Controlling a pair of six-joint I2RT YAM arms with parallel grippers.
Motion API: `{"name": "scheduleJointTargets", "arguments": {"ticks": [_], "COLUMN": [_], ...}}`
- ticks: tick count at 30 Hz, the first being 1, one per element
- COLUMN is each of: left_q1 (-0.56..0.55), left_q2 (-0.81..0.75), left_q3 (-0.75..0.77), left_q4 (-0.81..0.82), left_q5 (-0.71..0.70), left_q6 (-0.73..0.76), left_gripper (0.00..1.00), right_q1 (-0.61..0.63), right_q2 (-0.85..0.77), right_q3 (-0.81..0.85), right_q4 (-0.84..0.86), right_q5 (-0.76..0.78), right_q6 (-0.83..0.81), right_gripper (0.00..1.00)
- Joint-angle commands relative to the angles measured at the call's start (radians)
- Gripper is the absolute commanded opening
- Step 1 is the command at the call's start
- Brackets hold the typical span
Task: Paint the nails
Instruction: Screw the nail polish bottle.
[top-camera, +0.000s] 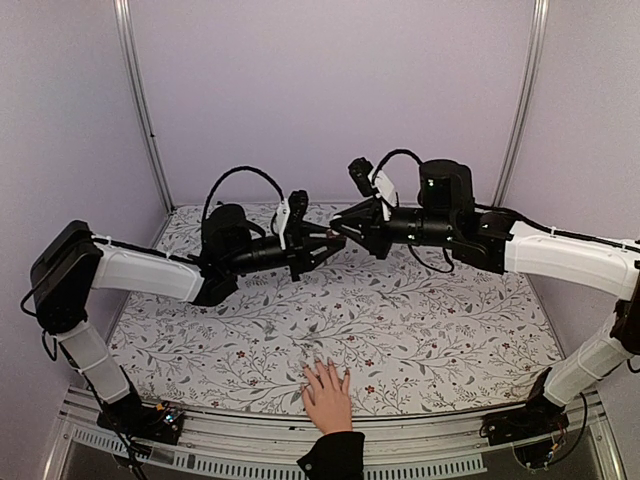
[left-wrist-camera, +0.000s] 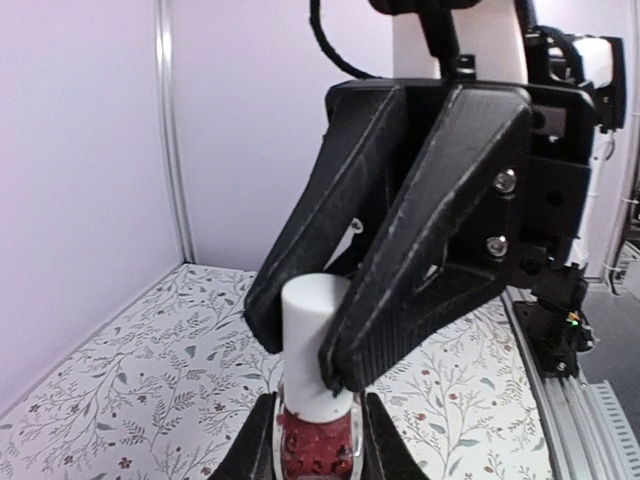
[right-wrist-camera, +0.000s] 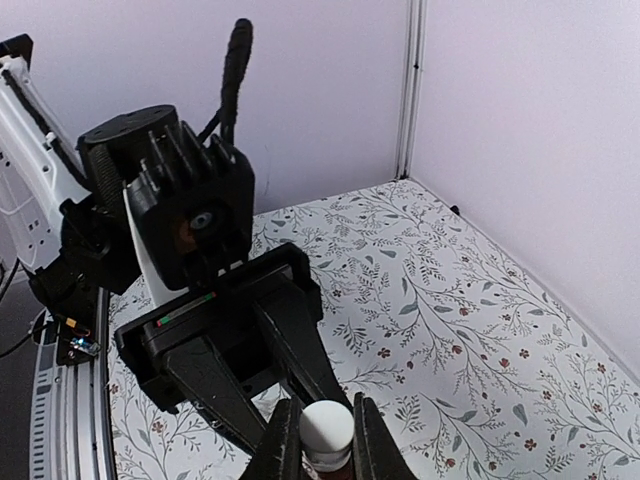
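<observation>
White-shelled with black joints, the left arm (top-camera: 140, 272) reaches in from the left over the table (top-camera: 450, 330), which is covered in a pale cloth printed with grey sprigs and small red flowers. Its left tool (left-wrist-camera: 318, 455) is held up off the table and closed as far as it goes on a small dark-red bottle (left-wrist-camera: 316, 432). In the left wrist view one finger (left-wrist-camera: 255, 452) presses each side of the glass. The bottle lies level in that grip, and its white cap (left-wrist-camera: 310, 330) sticks out beyond the fingertips.

Straight opposite, tip to tip with the left tool, the right tool (right-wrist-camera: 325, 450) is clamped on that white cap. Its two black fingers pinch the cap from either side, one finger lying across the front of it in the left wrist view. In the right wrist view the rounded top of the cap shows between the right tool's fingertips, with the left tool's black body just behind it. From there the right arm (top-camera: 570, 255) runs back to the right side of the table.

The nails (top-camera: 321, 366) tip the fingers of a light-skinned hand (top-camera: 328, 398) that lies flat, palm down, on the table. It rests well apart from both tools, on the side of the arm bases and almost directly in line with the point where the tools meet. The fingers point toward the tools and are slightly spread. A black sleeve cuff (top-camera: 333, 455) covers the wrist at the table's near edge. From overhead the nails are too small to tell their colour.
</observation>
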Motion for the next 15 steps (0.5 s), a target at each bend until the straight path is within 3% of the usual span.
{"name": "scheduleJointTargets", "arguments": {"ticks": [1, 10, 15], "left_q1": [-0.056, -0.172, -0.186], "left_q2": [-0.002, 0.116, 0.114], "left_q3": [0.031, 0.119, 0.127], "left_q4": [0.037, 0.05, 0.016], "left_q5": [-0.282, -0.663, -0.669], "left_q6": [0.043, 0.161, 0.199], "left_gripper": [0.0, 0.0, 0.0], "right_q1": [0.022, 0.034, 0.039], "right_q2": [0.053, 0.108, 0.101], "right_q3": [0.018, 0.033, 0.021], "right_q4": [0.003, 0.055, 0.051], "right_q5": [0.062, 0.208, 0.254], "right_q6": [0.078, 0.208, 0.226], "right_gripper": [0.0, 0.0, 0.0]}}
